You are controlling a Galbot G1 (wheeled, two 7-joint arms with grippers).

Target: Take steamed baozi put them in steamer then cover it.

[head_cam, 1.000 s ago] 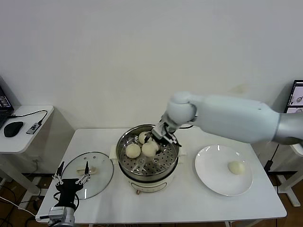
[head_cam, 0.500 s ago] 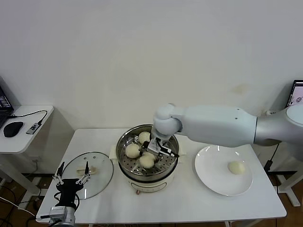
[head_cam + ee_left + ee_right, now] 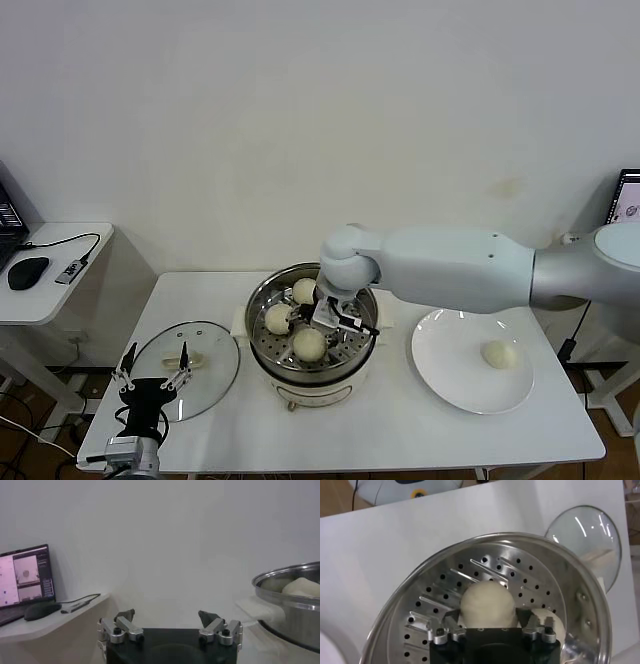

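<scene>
The steamer, a shiny steel pot on a cream base, stands mid-table with three baozi on its perforated tray: one at the back, one on the left, one at the front. My right gripper reaches down into the pot. It stands open with the front baozi resting on the tray between its spread fingers. A further baozi lies on the white plate. The glass cover lies flat left of the steamer. My left gripper waits open, empty, near the cover.
A side desk with a mouse and cable stands to the left of the table, and a laptop shows there in the left wrist view. The steamer's rim rises close beside the left gripper.
The right gripper carried a baozi from over the middle of the pot down to the front of the tray and opened its fingers around it. The left arm has not moved.
</scene>
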